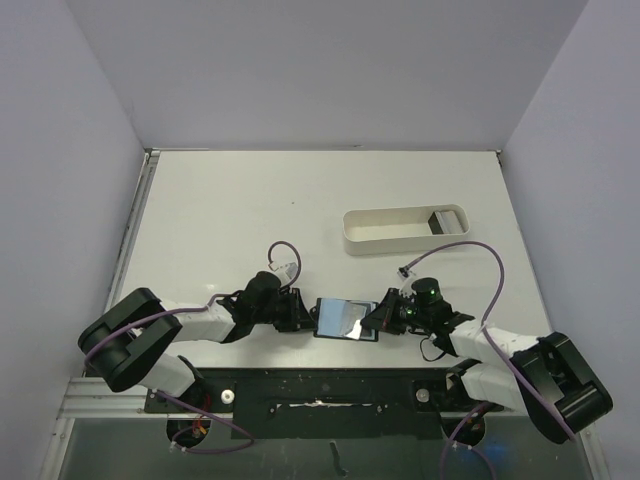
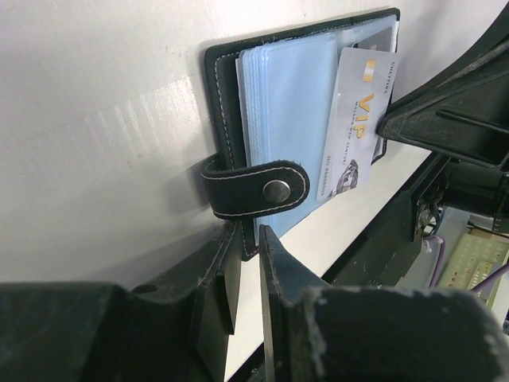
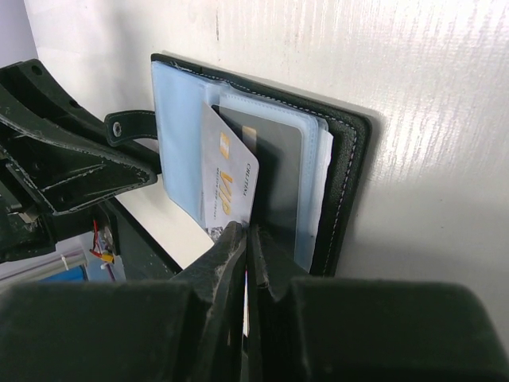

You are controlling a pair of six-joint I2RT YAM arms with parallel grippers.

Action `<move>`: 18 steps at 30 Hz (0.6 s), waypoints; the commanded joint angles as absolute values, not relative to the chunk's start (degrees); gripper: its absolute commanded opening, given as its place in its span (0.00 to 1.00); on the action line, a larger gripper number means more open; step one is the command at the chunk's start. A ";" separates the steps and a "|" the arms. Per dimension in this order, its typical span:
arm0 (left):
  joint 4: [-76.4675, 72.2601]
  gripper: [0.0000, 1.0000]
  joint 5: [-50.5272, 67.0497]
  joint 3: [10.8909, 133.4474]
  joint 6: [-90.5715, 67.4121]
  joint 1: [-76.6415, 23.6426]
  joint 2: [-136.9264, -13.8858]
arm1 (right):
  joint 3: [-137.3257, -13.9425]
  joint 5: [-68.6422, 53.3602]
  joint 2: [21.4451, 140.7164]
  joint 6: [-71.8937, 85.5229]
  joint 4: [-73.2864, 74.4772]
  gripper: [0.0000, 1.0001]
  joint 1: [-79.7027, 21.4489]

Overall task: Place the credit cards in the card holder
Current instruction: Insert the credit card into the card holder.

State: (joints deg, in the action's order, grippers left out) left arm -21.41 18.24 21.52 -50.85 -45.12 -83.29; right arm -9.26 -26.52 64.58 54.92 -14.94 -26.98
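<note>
The black card holder (image 1: pixel 328 318) lies open at the table's near edge, between my two grippers. Its bluish pockets (image 2: pixel 286 119) face up, and its snap tab (image 2: pixel 254 189) curls over the left edge. My left gripper (image 2: pixel 249 239) is closed on the corner of the holder's cover (image 2: pixel 219 95). My right gripper (image 3: pixel 246 231) is shut on a grey VIP credit card (image 3: pixel 227 179) that stands partly inside a pocket, also seen in the left wrist view (image 2: pixel 354 127). A darker card (image 3: pixel 280 171) sits in a pocket of the holder (image 3: pixel 350 175) beside it.
A long white oval tray (image 1: pixel 390 245) stands behind the holder, at the right, with a small dark thing (image 1: pixel 440 221) at its right end. The table's front edge and a dark rail lie just under the holder.
</note>
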 commanded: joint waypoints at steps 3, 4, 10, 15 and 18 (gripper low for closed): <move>-24.67 0.15 19.07 21.61 -51.04 -45.55 -84.16 | -11.12 -27.63 66.11 53.44 -17.11 0.00 -27.33; -24.77 0.15 19.07 21.70 -50.98 -45.57 -84.27 | -11.34 -27.72 66.32 53.26 -16.96 0.00 -27.41; -24.57 0.15 18.95 22.11 -50.56 -45.62 -84.96 | -12.28 -27.95 66.78 52.36 -15.29 0.00 -27.88; -24.04 0.15 18.73 22.41 -50.29 -45.55 -85.34 | -12.80 -27.21 64.38 50.89 -10.08 0.00 -27.60; -23.51 0.15 18.55 22.64 -49.96 -45.53 -85.42 | -13.10 -27.14 62.96 50.31 -7.39 0.00 -27.22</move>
State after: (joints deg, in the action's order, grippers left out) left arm -23.22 18.87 21.52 -50.85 -45.28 -84.47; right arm -11.07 -27.20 65.17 52.64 -11.70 -27.44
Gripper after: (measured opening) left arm 0.153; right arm 0.020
